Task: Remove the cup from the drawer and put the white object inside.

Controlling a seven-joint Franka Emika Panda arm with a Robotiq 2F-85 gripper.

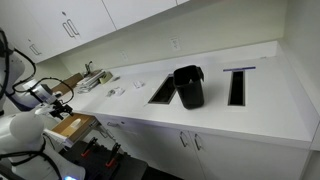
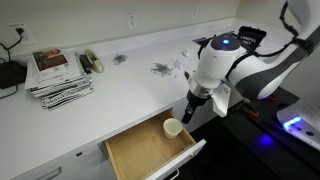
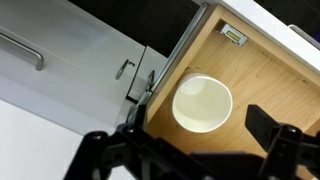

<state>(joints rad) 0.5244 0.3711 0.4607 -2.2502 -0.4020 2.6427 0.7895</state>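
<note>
Inside the open drawer (image 2: 140,150), near one corner, the cup (image 3: 202,103) stands upright on the bare wood. Above it, the jaws hang wide apart without touching it.

In the wrist view the gripper (image 3: 195,140) is a dark blur, its fingers (image 3: 285,140) cut off by the bottom edge; the drawer (image 3: 255,75) runs out past the right and bottom edges. In an exterior view the arm (image 2: 250,70) is cut by the right edge and the drawer's near corner by the bottom edge. Small items (image 2: 160,69) far back on the counter (image 2: 120,95) are too small to tell what they are
</note>
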